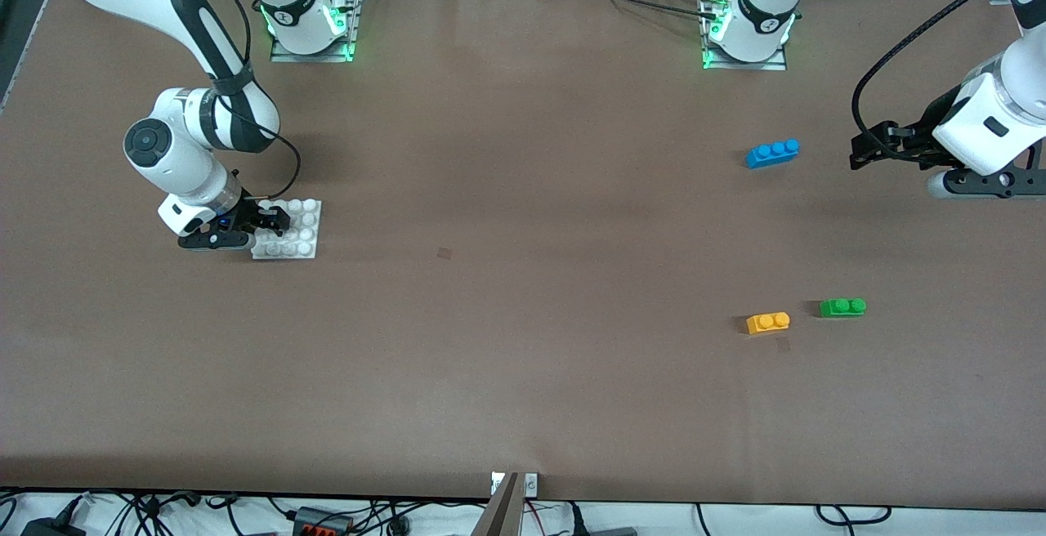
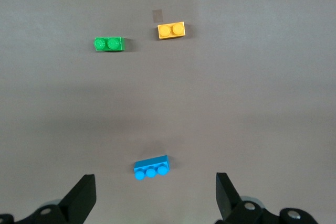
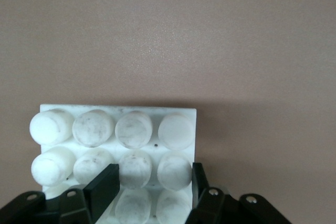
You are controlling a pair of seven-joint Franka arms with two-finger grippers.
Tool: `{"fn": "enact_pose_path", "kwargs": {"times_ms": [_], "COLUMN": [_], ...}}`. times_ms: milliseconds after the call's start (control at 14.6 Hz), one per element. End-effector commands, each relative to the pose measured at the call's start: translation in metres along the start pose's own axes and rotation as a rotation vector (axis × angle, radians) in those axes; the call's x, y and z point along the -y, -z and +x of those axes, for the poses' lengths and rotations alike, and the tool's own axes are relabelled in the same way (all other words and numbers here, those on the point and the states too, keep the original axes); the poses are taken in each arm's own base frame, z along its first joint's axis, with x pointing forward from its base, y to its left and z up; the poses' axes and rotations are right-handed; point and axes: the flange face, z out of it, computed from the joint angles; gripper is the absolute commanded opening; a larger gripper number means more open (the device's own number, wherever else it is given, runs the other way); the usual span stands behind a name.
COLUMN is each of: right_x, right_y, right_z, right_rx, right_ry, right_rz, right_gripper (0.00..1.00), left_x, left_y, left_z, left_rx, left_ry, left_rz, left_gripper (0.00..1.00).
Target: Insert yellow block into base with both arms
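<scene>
The yellow block (image 1: 768, 323) (image 2: 171, 30) lies studs up on the table toward the left arm's end, untouched. The base (image 1: 306, 230) (image 3: 118, 109), a white studded plate, rests flat toward the right arm's end. My right gripper (image 1: 274, 221) (image 3: 152, 179) is down on the base and shut on it. One finger sits between stud columns and the other presses the plate's side edge, with two stud columns between them. My left gripper (image 1: 862, 150) (image 2: 156, 190) hangs open and empty over bare table beside the blue brick, well away from the yellow block.
A green two-stud brick (image 1: 842, 307) (image 2: 109, 43) lies beside the yellow block. A blue three-stud brick (image 1: 772, 153) (image 2: 151, 167) lies farther from the front camera than both. A small dark mark (image 1: 444, 253) shows mid-table.
</scene>
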Motion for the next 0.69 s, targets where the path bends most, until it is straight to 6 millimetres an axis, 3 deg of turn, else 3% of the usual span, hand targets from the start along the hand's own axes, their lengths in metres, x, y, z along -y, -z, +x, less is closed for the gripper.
{"fn": "enact_pose_path", "kwargs": {"times_ms": [0,137,343,617], "right_x": [0.007,0.023,0.065,0.14], "right_y": [-0.016,-0.022,-0.031,-0.031], "right_z": [-0.007,-0.009,-0.013,-0.013], "right_rx": [0.03,0.047,0.065,0.053], "right_ry": [-0.001,0.029,0.044,0.037], "right_rz": [0.004,0.007,0.007,0.007], "right_gripper": [0.47,0.52,0.45,0.45], "left_x": [0.002,0.003,0.004,0.014], "left_y": [0.005,0.004,-0.001,-0.04], "left_z": [0.001,0.002,0.007,0.046], "left_rx": [0.005,0.004,0.004,-0.038], "left_ry": [-0.018,-0.017,-0.015,-0.023], "left_rz": [-0.019,-0.02,-0.023,-0.045], "left_gripper": [1.0,1.0,1.0,1.0]}}
